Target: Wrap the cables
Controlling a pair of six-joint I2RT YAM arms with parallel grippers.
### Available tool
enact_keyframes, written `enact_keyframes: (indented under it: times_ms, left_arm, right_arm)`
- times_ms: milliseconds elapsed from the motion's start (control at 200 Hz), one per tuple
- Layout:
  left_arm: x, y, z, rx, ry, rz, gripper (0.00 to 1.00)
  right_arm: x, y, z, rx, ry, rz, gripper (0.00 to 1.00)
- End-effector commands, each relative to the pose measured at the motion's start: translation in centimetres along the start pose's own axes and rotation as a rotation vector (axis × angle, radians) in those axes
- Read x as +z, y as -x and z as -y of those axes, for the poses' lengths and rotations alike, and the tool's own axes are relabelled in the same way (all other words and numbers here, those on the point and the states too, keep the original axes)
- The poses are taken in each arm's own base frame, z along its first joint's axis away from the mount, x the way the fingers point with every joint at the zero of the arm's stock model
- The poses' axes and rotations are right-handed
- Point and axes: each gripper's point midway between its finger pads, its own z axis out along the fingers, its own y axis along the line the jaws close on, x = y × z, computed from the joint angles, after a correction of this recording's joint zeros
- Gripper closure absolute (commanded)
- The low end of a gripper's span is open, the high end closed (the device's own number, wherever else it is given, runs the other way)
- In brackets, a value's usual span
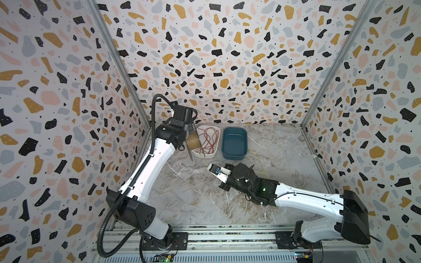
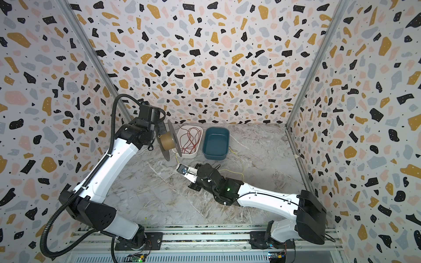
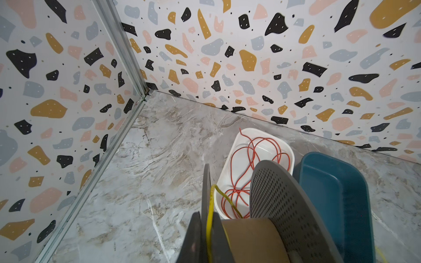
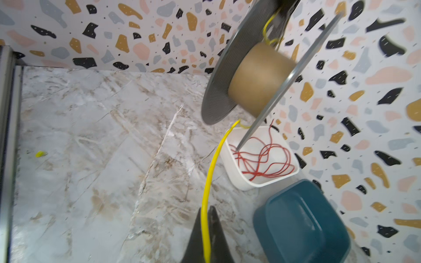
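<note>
A spool with a brown cardboard core (image 1: 192, 142) (image 2: 167, 141) (image 4: 259, 77) and grey perforated flanges hangs above the table beside the white tray. My left gripper (image 3: 207, 214) is shut on one flange, with the yellow cable (image 3: 211, 205) pinched against it. The cable drops from the spool (image 4: 210, 173) into my right gripper (image 4: 206, 211) (image 1: 210, 167) (image 2: 180, 167), which is shut on it well above the table. More yellow cable trails loosely behind the right wrist (image 1: 262, 169) (image 2: 241, 168). A dark red cable (image 1: 208, 139) (image 2: 190, 139) (image 3: 241, 173) (image 4: 262, 159) lies tangled in the tray.
The white tray (image 1: 217, 145) (image 2: 189, 156) and a dark blue bin (image 1: 234, 156) (image 2: 215, 156) stand side by side near the back wall. A small yellow scrap (image 1: 169, 218) (image 4: 40, 154) lies near the table's front edge. Patterned walls close in three sides.
</note>
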Motion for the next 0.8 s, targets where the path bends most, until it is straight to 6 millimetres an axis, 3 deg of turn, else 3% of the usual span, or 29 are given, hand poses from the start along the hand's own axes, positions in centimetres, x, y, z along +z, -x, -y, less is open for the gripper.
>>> enact_keyframes:
  times_ms: [0,135,405,591,796]
  left_arm:
    - [-1.3,2.1,0.5,-0.038,-0.012,0.104,1.00]
    - [-1.8,0.2,2.5,0.029,-0.044,0.069,1.00]
    - [-2.2,-2.5,3.8,0.103,-0.101,0.012,1.00]
    - [-3.0,-3.8,4.4,0.178,-0.171,-0.021,1.00]
    - [-4.2,-4.3,5.2,0.235,-0.265,-0.029,1.00]
  right_arm:
    - [-1.5,3.7,3.4,-0.056,-0.126,0.044,1.00]
    - [-1.3,6.1,5.3,-0.067,-0.208,0.075,1.00]
    - [-0.1,9.8,9.1,-0.033,-0.357,0.112,1.00]
    - [1.0,9.8,12.8,0.081,-0.338,0.106,1.00]
    - [1.7,8.5,14.4,0.137,-0.228,0.118,0.99]
